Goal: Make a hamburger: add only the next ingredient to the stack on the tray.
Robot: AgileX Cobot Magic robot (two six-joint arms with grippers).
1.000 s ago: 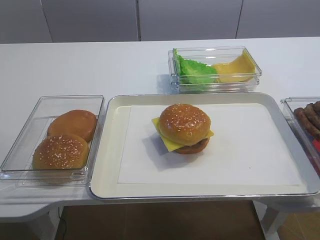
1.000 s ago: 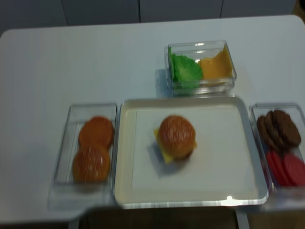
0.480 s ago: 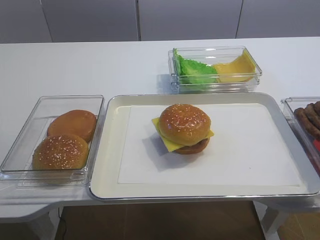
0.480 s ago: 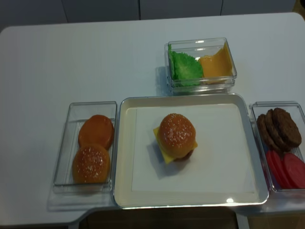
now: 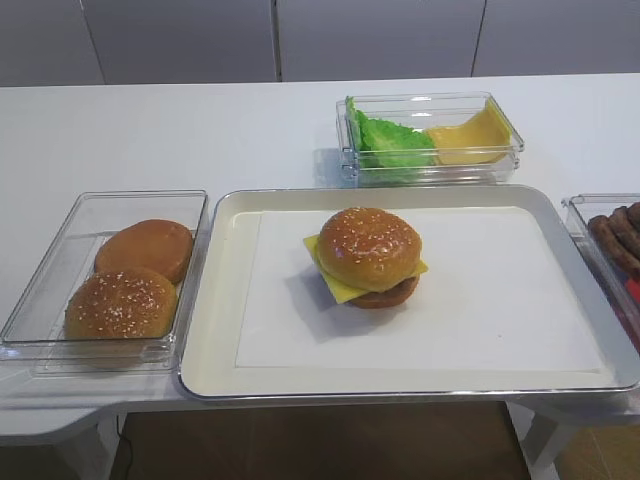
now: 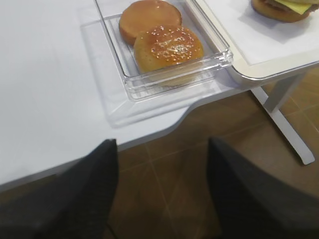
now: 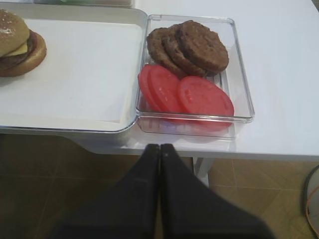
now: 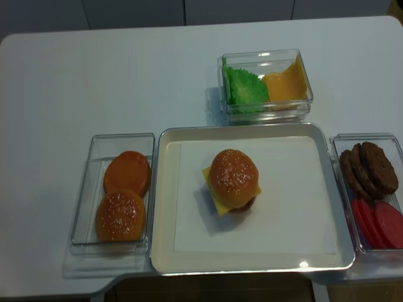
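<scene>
Pretty much done by the look of it: seeded bun top (image 5: 369, 246) already sitting on the stack (image 5: 368, 272) near the middle of the tray (image 5: 222, 300), cheese corners poking out underneath, nothing obviously left to add. Left end effector (image 6: 162, 189) parked off the desk edge, below the bun tub left of the tray, jaws apart and empty. Right end effector (image 7: 159, 152) clenched on nothing, hanging below the patty tub right of the tray.

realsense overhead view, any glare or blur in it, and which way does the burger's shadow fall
Realsense view: sharp, one small glare spot on the tray front rim; the stack casts a soft shadow to its lower left. Other high view: same soft shadow. Right wrist view: the right gripper is dark and featureless.
</scene>
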